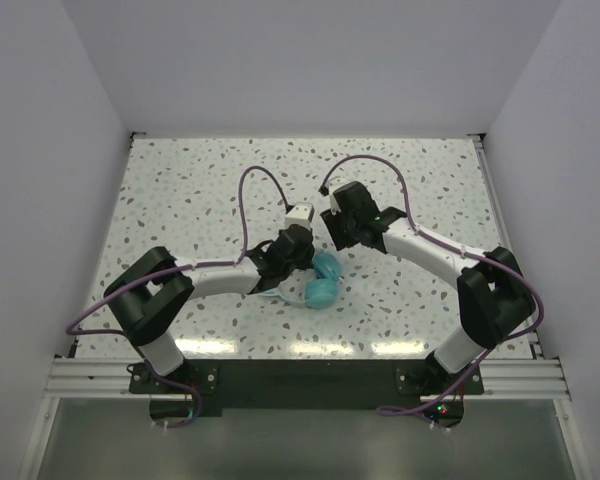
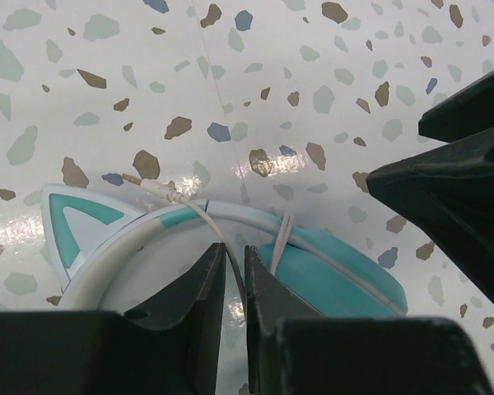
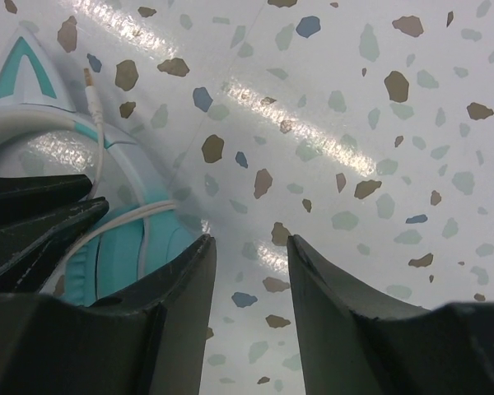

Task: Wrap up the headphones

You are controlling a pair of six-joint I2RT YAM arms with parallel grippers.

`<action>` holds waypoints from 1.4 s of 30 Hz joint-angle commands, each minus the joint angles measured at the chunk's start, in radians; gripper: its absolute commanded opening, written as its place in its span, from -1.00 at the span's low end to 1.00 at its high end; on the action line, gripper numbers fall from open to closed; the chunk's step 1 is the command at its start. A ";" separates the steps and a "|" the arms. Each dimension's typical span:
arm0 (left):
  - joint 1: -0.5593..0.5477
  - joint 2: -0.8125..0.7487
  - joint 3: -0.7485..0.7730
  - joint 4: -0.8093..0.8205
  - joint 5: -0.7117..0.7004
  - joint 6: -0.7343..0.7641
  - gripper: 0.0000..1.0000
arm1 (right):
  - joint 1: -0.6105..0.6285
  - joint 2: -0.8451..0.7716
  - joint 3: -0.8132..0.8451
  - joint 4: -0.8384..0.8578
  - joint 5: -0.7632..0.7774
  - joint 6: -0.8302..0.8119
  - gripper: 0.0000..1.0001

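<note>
The left claw [image 2: 235,247] was pictured pinched almost shut, only a slit being left between its dark fingers, and the thin whitish cord [image 2: 199,216] of the headphones [image 1: 320,285] was seen running down into that slit. The right claw [image 3: 251,239] was held open, its jaws set apart with nothing between them, and bare speckled bench [image 1: 430,180] was seen through the gap. The headphones were laid on the bench near its middle, just in front of the two claws, which were brought close together above them. In the left wrist view the white and pale-teal headband [image 2: 148,239] was seen curving just beyond the fingertips, with a teal earcup [image 2: 337,280] to the right of them and a pointed cat ear [image 2: 74,226] standing up from the band on the left. The cord's metal plug [image 2: 148,183] was seen lying on the bench just beyond the headband. Thick purple cables [image 1: 265,180] were looped above both arms in the overhead view.
</note>
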 commanded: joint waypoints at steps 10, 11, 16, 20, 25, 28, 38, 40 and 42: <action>-0.008 -0.053 0.041 0.048 0.002 0.011 -0.70 | -0.002 -0.050 0.043 -0.004 -0.032 0.035 -0.15; -0.008 -0.058 0.041 0.049 0.004 0.012 -0.70 | -0.002 -0.051 0.043 -0.002 -0.032 0.037 -0.16; -0.008 -0.064 0.053 0.052 0.012 0.017 -0.70 | -0.001 -0.047 0.039 0.002 -0.036 0.040 -0.16; -0.008 -0.061 0.066 0.057 0.033 0.026 -0.70 | -0.002 -0.043 0.038 0.007 -0.029 0.047 -0.17; -0.007 -0.048 0.077 0.084 0.093 0.043 -0.70 | -0.004 -0.043 0.036 0.009 0.020 0.070 -0.16; -0.007 -0.039 0.080 0.083 0.093 0.043 -0.70 | -0.011 -0.045 0.036 0.009 0.035 0.090 -0.16; -0.001 -0.096 0.090 0.049 0.050 0.074 -0.47 | -0.024 -0.114 -0.008 0.035 0.058 0.138 -0.13; 0.004 -0.113 0.103 0.031 0.036 0.083 -0.40 | -0.025 -0.128 -0.016 0.035 0.070 0.148 -0.05; 0.013 -0.157 0.103 0.003 0.024 0.088 -0.29 | -0.027 -0.160 -0.025 0.032 0.076 0.159 0.05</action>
